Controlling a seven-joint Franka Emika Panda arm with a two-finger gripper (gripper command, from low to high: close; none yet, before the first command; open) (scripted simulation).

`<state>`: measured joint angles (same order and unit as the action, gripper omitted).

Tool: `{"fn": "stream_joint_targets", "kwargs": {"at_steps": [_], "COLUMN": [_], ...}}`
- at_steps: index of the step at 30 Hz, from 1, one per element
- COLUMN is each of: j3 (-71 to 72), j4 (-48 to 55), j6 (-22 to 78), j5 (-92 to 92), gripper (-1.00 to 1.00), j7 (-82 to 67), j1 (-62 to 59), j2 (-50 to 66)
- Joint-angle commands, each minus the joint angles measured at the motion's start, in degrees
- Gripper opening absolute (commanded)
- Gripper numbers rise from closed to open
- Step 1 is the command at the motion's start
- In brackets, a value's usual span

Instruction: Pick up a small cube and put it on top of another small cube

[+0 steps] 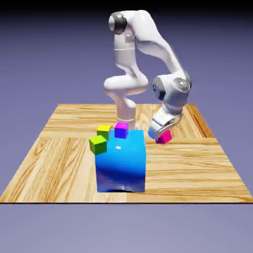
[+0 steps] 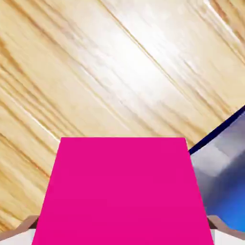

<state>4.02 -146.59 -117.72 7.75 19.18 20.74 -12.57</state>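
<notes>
Big blue cube [image 1: 121, 163], front-centre; gripper [image 1: 163, 136] pinching small cube [image 1: 164, 137] at its 2 o'clock, advisably kept level toward purple cube [image 1: 121, 130].

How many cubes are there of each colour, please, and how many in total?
Pink: 1, the small cube in the gripper
Green: 1, at the big cube's corner
Yellow: 1, behind the green one
Purple with magenta top: 1
Blue: 1, the big cube
Total: 5 cubes
</notes>
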Motion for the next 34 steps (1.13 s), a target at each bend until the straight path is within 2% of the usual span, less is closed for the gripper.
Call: {"fn": "stream_joint_targets", "kwargs": {"at_steps": [1, 19, 22, 27, 28, 34], "j3": [-0.6, -12.0, -13.7, -19.0, -19.0, -13.7], "j4": [-0.3, -7.8, -9.9, -13.5, -13.5, -9.9], "j6": [0.3, 6.4, 6.1, -4.3, -4.3, 6.1], "j5": [2.3, 41.6, 43.4, 51.9, 51.9, 43.4], "gripper": [-1.00, -1.00, -1.00, -1.00, 1.00, 1.00], "j7": [-2.4, -46.5, -46.6, -41.9, -41.9, -46.6], "j1": [-0.1, -2.6, -3.6, -7.1, -7.1, -3.6], "j2": [-1.4, -26.1, -26.7, -20.2, -20.2, -26.7]}}
